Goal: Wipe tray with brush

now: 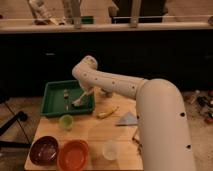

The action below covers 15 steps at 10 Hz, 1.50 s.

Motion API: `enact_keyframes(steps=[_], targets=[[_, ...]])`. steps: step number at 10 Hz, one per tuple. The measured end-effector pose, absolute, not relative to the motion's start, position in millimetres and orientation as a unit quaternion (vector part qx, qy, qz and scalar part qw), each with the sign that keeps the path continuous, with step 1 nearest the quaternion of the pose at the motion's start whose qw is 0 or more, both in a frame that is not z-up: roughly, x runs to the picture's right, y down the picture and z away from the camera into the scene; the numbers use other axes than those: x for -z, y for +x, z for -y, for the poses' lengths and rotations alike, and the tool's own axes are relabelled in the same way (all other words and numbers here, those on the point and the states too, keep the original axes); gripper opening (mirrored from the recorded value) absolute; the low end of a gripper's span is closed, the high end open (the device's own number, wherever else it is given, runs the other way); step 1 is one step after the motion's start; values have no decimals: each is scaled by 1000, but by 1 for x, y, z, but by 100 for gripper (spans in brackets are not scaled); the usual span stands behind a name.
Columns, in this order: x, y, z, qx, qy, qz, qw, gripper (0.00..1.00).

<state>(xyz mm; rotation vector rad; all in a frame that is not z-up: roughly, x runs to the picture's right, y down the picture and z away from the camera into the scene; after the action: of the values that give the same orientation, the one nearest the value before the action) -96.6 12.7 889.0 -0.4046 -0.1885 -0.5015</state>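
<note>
The end effector (86, 90) is held low inside the shallow rectangular dark-green plastic tray (54, 104), near its right rim; it is clenched; the small white-handled, dark-bristled dish brush (66, 93) is held in it by the handle; wiping is judged under way; the tray is carried at the back left of the wooden tabletop (92, 135).
</note>
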Motion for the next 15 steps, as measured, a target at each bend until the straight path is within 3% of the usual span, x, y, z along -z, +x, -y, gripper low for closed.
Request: enact_keyframes(steps=[6, 11, 15], targets=[[-911, -75, 17, 248, -198, 36, 947, 0], [-930, -111, 13, 260, -208, 61, 941, 0], [-917, -129, -10, 276, -225, 103, 929, 0]])
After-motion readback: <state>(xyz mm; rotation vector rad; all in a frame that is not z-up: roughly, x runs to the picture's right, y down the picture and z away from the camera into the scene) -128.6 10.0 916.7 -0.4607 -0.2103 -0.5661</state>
